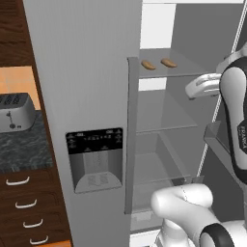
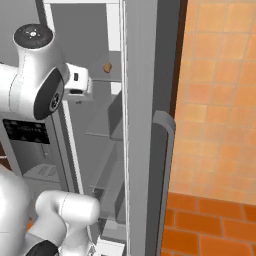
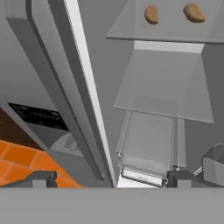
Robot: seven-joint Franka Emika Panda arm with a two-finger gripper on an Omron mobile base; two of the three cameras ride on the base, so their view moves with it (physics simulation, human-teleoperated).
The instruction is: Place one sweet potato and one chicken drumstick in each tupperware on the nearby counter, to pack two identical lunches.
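Drumsticks [image 1: 148, 64], two brown pieces, lie on the fridge's top shelf [image 1: 185, 72], at twelve o'clock in the hand view. The gripper [image 3: 109, 181] is spread wide and empty. Nothing looks packed; every pick remains.

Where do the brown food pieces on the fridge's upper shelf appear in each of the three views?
Left base view: two brown pieces side by side at top centre, on the upper shelf of the open fridge.
Right base view: one brown piece at upper left, the rest hidden beside the door edge.
Hand view: two pieces along the top edge.
Shared landmark: the dispenser panel on the closed fridge door.
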